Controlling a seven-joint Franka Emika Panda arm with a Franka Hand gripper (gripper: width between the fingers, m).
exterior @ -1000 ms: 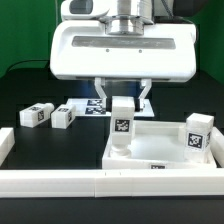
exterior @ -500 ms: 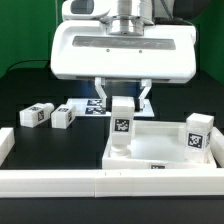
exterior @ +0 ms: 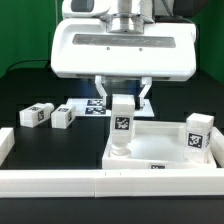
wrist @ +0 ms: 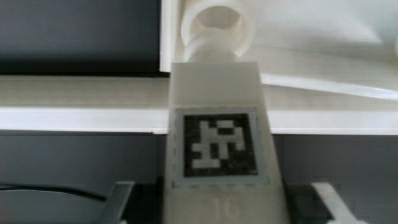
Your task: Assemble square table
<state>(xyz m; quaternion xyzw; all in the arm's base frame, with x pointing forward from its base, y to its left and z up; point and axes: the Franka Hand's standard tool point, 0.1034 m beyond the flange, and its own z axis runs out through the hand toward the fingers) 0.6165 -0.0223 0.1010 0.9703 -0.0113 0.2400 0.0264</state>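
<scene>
Still unmoved, my half-closed pincer (exterior: 122, 101) grips the leg (exterior: 122, 127) upright at the panel's (exterior: 165, 162) corner, so seating it seems unfinished.

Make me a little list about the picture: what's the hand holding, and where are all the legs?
hand: closed on the held leg
held leg: upright, lower end at a corner socket of the square panel
second leg: standing on the panel, exterior view's right
loose legs: two, lying off the panel, exterior view's left
</scene>
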